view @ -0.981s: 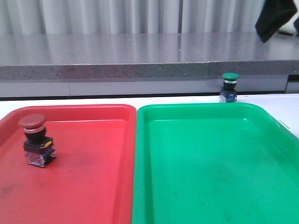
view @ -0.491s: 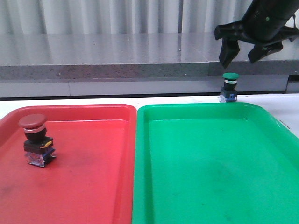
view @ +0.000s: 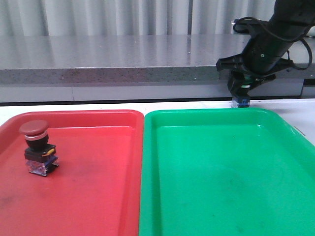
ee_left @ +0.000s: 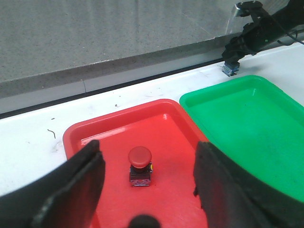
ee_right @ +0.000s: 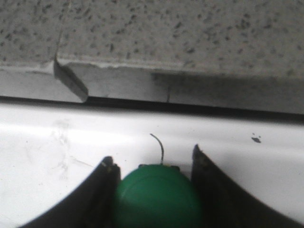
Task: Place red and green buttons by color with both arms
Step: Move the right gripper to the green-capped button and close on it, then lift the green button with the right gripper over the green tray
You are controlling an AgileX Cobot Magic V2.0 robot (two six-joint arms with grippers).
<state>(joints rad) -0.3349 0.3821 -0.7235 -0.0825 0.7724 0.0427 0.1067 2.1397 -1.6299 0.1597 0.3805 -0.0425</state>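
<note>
Two trays sit side by side on the white table [view: 98, 105], and the red button [view: 38, 147] stands in the red tray [view: 98, 196], toward its left side. The green button [ee_right: 156, 197] stands on the table just behind the green tray [view: 221, 187], with the right gripper [view: 242, 88] down over it, one finger on each side. I cannot tell if those fingers squeeze it yet, while the left gripper [ee_left: 147, 185] is held wide open above the red tray.

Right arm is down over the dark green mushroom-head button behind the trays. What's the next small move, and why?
Probably close the right gripper on the dark green mushroom-head button. In the wrist view its cap sits between the two fingers, with no visible gap either side, so the jaws may already be on it. The button stands on the white table, outside the green plastic tray.
</note>
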